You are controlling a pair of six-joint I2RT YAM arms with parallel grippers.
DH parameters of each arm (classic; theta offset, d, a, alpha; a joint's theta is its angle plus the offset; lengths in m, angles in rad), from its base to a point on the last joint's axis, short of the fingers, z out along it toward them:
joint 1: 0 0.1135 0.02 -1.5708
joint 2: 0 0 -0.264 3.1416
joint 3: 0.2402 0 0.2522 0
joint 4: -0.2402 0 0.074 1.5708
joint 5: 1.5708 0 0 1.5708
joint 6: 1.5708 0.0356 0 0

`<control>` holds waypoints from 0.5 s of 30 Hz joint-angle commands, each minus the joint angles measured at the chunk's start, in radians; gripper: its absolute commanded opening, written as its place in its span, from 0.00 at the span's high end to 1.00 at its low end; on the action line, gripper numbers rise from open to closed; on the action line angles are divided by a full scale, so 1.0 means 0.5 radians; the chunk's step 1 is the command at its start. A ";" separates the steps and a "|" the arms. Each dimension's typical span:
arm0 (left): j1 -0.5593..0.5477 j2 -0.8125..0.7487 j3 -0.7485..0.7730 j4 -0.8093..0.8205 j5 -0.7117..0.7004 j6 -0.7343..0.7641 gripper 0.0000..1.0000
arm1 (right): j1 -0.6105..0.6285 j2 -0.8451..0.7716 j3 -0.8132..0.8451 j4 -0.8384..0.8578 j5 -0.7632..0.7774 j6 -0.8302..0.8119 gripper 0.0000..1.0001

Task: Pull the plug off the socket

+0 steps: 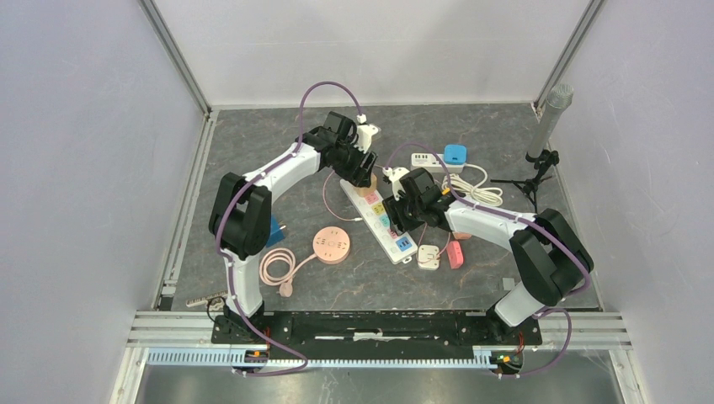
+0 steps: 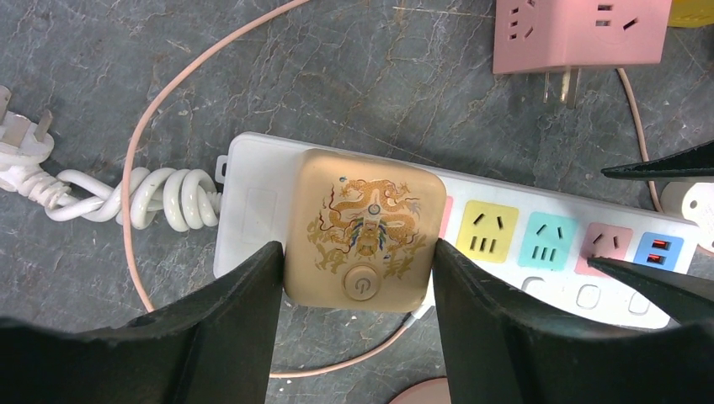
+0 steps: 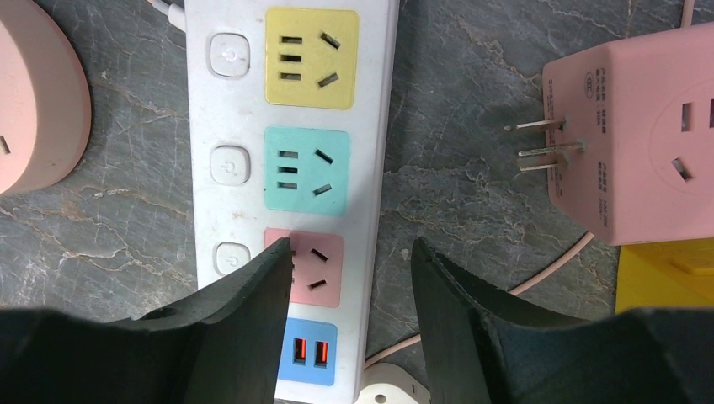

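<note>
Black fingers (image 2: 227, 320) of the left gripper (image 2: 358, 252) are closed on the gold plug (image 2: 366, 223), both sides apparently touched; the plug is seated at the cord end of the white strip (image 2: 253, 210). The right gripper (image 3: 349, 257) is held part-open, one finger over the pink socket (image 3: 318, 271), the other off the strip's edge. Risk: if the strip isn't pinned enough, it's lifted w/ the plug; if pulled at an angle, grip on the smooth sides is lost.
</note>
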 commanded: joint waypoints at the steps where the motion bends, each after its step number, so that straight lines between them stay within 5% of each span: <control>1: -0.029 0.034 0.020 0.016 -0.063 0.094 0.32 | 0.007 0.057 -0.034 -0.091 0.022 -0.072 0.41; 15: -0.056 0.088 0.053 -0.004 -0.156 0.081 0.28 | 0.007 0.116 -0.018 -0.140 0.108 -0.023 0.38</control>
